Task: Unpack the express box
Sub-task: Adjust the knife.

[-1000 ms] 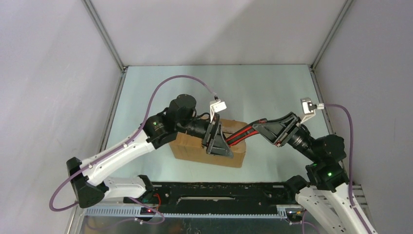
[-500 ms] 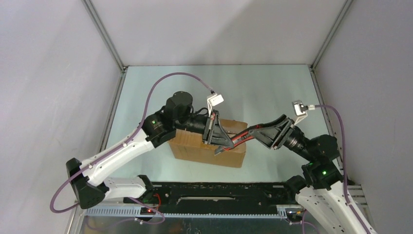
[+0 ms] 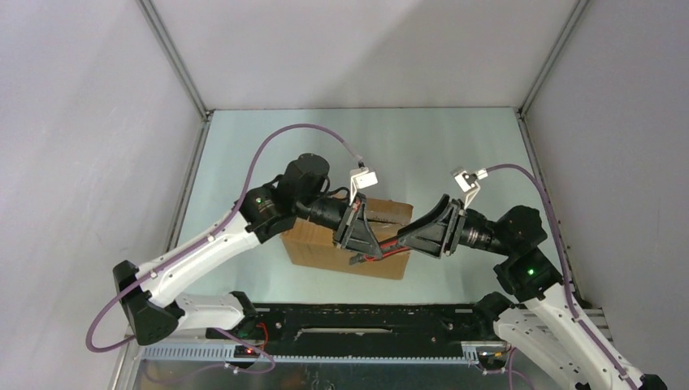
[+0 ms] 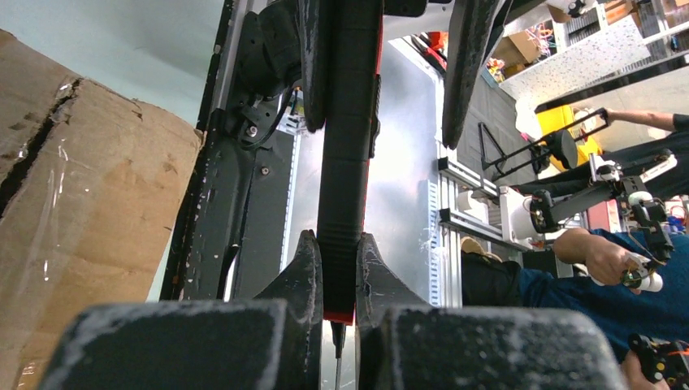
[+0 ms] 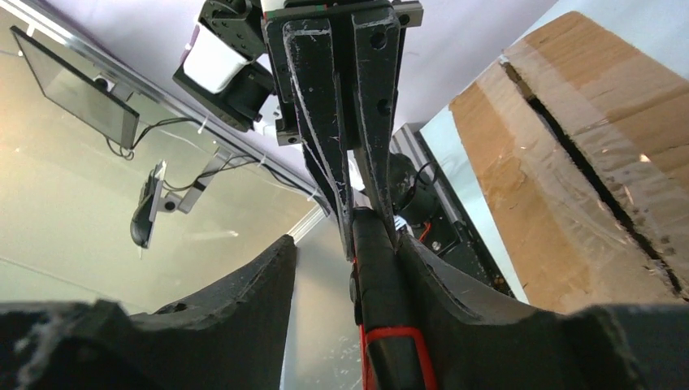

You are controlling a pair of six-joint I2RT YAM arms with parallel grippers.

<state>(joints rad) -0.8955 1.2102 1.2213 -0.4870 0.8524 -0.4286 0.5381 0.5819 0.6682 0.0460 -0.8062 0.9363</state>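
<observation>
Left fingers (image 4: pixel 302 272) are clamping the red-handled utility knife (image 4: pixel 349 138) above the express box (image 3: pixel 313 244); right fingers (image 5: pixel 244 284) are sitting half-open around it, likely a handover for tape-cutting.

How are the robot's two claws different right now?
The left gripper is squeezed shut on the knife; the right gripper is open, with a gap beside it. The left gripper reaches in from the left, the right gripper from the right. Both have the knife between their fingers.
</observation>
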